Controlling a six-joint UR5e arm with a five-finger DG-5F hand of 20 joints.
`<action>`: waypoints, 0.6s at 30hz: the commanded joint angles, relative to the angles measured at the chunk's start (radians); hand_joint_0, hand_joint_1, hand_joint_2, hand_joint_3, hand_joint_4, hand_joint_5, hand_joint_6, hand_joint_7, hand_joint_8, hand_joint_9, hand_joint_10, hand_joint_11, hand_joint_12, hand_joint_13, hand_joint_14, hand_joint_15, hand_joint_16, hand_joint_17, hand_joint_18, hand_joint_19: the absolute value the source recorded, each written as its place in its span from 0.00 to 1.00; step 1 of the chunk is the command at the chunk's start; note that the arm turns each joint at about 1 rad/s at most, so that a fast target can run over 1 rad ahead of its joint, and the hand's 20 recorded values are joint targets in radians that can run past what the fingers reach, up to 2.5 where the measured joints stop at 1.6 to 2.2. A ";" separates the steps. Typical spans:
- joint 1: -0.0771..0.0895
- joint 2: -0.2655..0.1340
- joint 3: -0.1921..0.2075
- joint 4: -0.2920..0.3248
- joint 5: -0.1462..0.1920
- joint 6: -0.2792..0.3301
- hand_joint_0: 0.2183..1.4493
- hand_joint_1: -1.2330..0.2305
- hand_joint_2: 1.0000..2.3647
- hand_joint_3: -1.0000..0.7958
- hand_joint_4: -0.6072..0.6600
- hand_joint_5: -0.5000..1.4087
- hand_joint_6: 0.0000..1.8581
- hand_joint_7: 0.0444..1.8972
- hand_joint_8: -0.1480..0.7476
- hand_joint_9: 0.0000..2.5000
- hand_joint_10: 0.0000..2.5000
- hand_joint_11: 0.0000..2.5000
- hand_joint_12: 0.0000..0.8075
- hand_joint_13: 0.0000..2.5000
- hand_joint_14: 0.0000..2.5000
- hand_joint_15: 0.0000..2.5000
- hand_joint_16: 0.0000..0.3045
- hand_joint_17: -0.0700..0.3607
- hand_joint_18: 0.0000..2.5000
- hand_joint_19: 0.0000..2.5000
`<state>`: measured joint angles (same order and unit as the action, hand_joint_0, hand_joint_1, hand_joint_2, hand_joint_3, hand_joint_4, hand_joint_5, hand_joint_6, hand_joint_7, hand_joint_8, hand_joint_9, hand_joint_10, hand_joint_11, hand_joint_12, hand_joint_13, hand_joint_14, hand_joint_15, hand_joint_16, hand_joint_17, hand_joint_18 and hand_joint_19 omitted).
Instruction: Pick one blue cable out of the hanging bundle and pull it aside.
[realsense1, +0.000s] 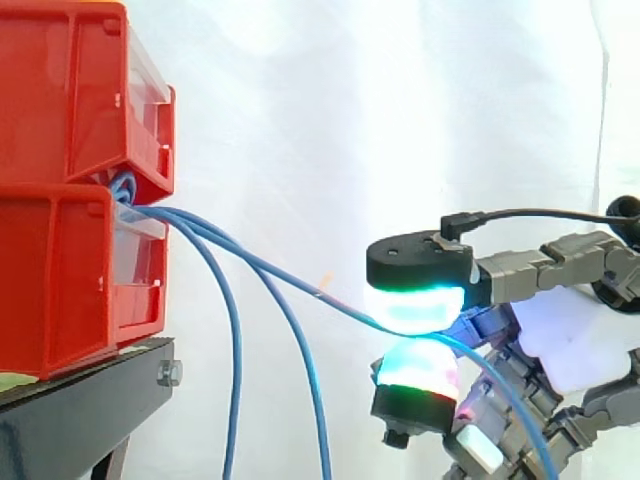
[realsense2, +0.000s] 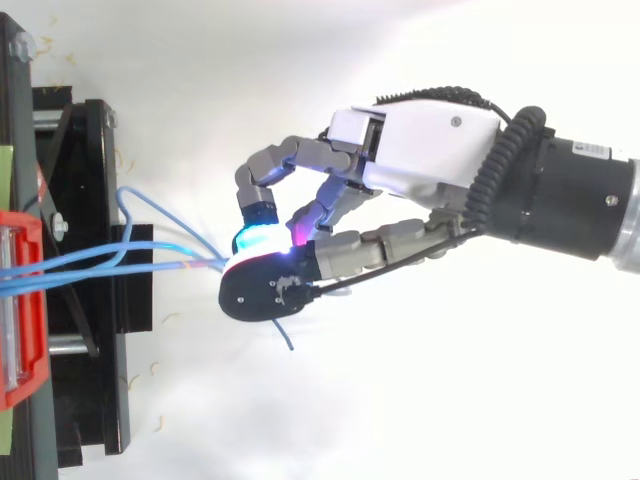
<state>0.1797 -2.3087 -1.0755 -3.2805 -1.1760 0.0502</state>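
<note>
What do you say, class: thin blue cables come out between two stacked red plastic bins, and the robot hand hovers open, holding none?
Wrong on the hand: its glowing pads pinch one thin blue cable, drawn away from the other cables, as the side view shows. The cables do emerge between the stacked red plastic bins.

A black stand (realsense1: 95, 405) sits at the left edge of the side view, with a bolt (realsense1: 168, 374) on its front corner. A lower red bin (realsense1: 60, 285) rests on its top, over a pale green strip (realsense1: 14, 382), and an upper red bin (realsense1: 70, 90) is stacked on the lower one. From above, the stand's black frame (realsense2: 92, 300) reaches out past the bin's front.
</note>
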 joint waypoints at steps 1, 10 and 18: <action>-0.003 0.000 -0.001 0.013 -0.001 0.025 0.31 0.37 0.00 0.66 0.56 0.20 0.47 0.81 0.58 0.43 0.01 0.30 0.58 0.32 0.01 0.17 0.23 0.52 0.25 0.18; -0.002 0.000 -0.003 0.035 0.001 0.026 0.32 0.37 0.00 0.66 0.58 0.20 0.47 0.81 0.59 0.43 0.01 0.30 0.58 0.32 0.01 0.18 0.23 0.52 0.25 0.18; -0.003 0.000 -0.004 0.035 0.003 0.025 0.32 0.38 0.00 0.65 0.62 0.19 0.48 0.81 0.58 0.42 0.01 0.31 0.58 0.32 0.01 0.20 0.22 0.52 0.25 0.19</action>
<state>0.1775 -2.3087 -1.0786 -3.2461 -1.1737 0.0754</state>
